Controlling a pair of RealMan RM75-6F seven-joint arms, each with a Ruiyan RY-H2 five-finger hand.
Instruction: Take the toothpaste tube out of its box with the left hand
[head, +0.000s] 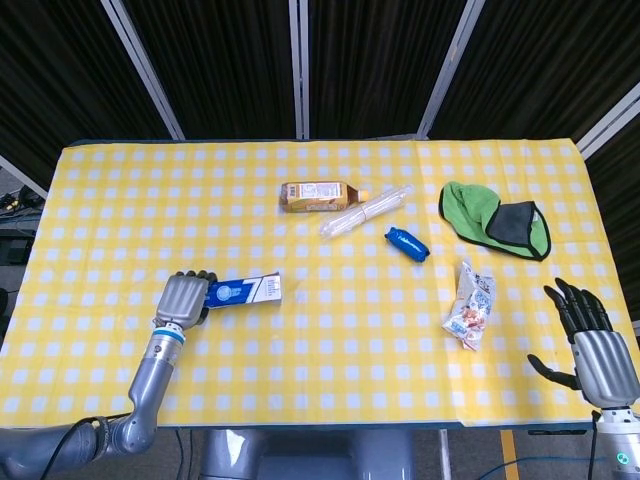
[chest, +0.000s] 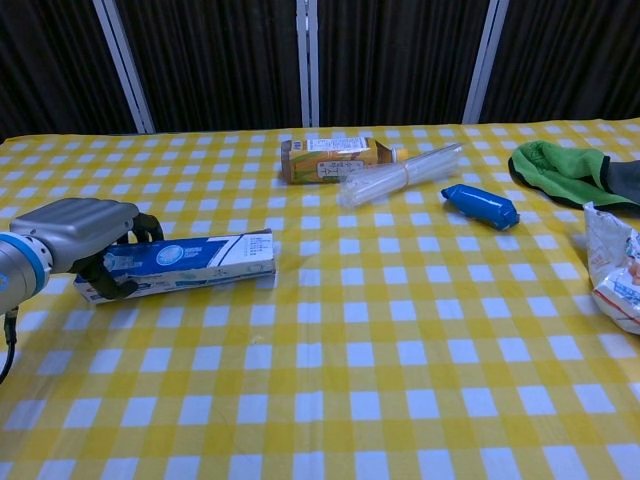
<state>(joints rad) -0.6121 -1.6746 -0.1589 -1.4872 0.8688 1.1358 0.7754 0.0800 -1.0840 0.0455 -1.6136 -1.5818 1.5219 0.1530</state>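
Observation:
The blue and white toothpaste box (head: 243, 290) (chest: 190, 262) lies on the yellow checked table (head: 330, 370), closed, so no tube shows. My left hand (head: 183, 298) (chest: 88, 230) grips its left end, fingers wrapped over the top, and the right end of the box is tilted slightly up in the chest view. My right hand (head: 592, 345) hovers open at the table's right front corner, fingers spread, holding nothing; only the head view shows it.
At the back middle lie a yellow-brown drink bottle (head: 316, 196) and a clear plastic roll (head: 366, 210). A small blue pouch (head: 407, 243), a green and black cloth (head: 497, 219) and a snack packet (head: 471, 305) lie to the right.

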